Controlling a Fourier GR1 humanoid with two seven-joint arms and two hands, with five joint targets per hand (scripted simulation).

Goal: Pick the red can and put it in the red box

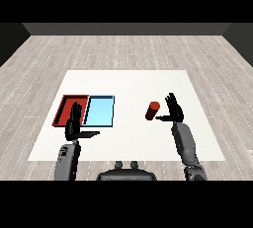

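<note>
Red can [152, 110] sits right of centre on the white worktop [128, 81], just left of the right hand [173, 109]; that hand is spread open, fingers straight, holding nothing. My worry: the can looks tilted, so a sideways approach could knock it over and roll it away. The red tray [64, 104] is far off at the left – long carry; the left hand [74, 123], also open and idle, hovers over it and might block the drop.

The left hand [74, 123] at lower left of the frame covers part of the red tray [63, 107], both forearms are cut off at the bottom edge, and whether the right hand [173, 109] touches the red can [152, 110] cannot be told.
</note>
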